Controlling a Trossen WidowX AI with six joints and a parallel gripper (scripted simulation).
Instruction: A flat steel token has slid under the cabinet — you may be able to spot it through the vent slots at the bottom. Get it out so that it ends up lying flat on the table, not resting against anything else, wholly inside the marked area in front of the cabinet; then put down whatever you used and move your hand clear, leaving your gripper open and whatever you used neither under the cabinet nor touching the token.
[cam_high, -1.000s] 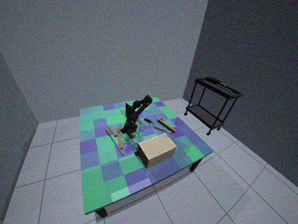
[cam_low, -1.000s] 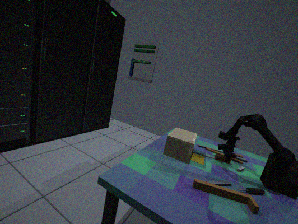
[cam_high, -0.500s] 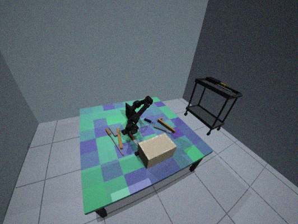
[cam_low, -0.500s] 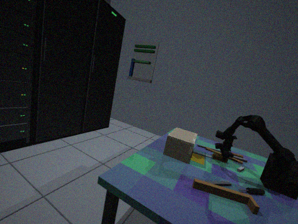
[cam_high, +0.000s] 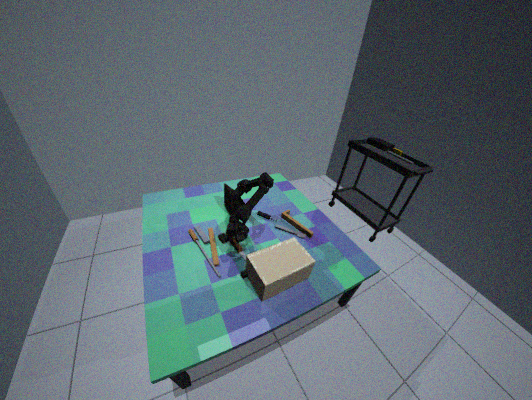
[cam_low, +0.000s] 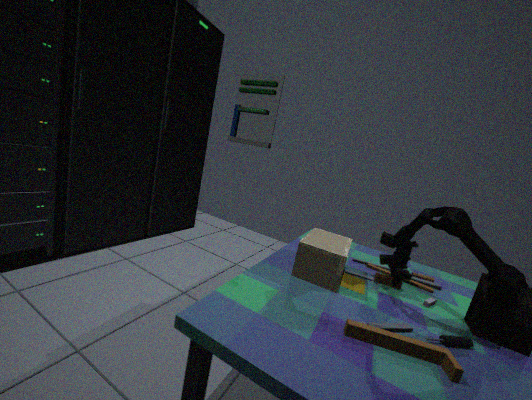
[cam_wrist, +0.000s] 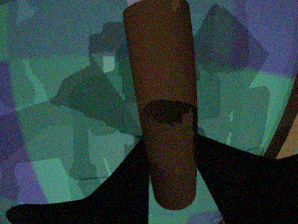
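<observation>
The pale box-like cabinet (cam_high: 282, 265) (cam_low: 320, 262) stands on the table. My gripper (cam_high: 235, 241) (cam_low: 396, 281) (cam_wrist: 166, 142) is low in front of it, shut on the brown handle (cam_wrist: 162, 60) of a tool. The tool's thin grey shaft (cam_low: 357, 275) points toward the cabinet's front, low over the orange marked area (cam_low: 355, 285). Whether its tip is under the cabinet cannot be told. The wrist view shows the round handle between both black fingers, without the shaft's far end. I cannot make out the steel token or the vent slots in any view.
An L-shaped wooden stick (cam_high: 297, 225) (cam_low: 400, 342), a black-handled tool (cam_high: 264, 215) (cam_low: 456, 341) and a dark rod (cam_high: 287, 230) (cam_low: 395, 329) lie to one side. A long tool (cam_high: 207, 257) and a wooden-handled one (cam_high: 213, 247) lie opposite. A small pale block (cam_low: 430, 302) lies near the arm.
</observation>
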